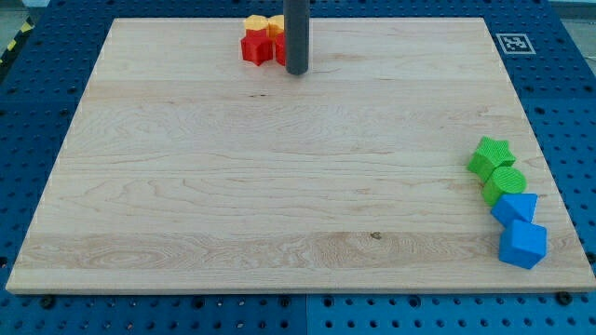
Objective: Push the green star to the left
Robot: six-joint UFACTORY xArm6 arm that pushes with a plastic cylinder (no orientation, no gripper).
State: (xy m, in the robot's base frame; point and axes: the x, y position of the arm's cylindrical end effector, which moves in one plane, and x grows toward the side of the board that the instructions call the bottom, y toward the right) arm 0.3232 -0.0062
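One wooden board point(279, 177) fills your view. My tip point(297, 71) (a bare rod, nothing to clench) stands at the view's top, hiding part of a red block point(253, 48) and yellow block point(255, 23), shapes unclear. Close together at the right edge: blue cube point(522, 244), blue block point(515, 207), green cylinder point(504, 183), green star point(490, 155).

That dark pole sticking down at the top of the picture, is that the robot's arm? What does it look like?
That is my rod. It is a straight, smooth cylinder, dark grey, ending in a flat blunt end, my tip. No cables, markings or pincer show on it.
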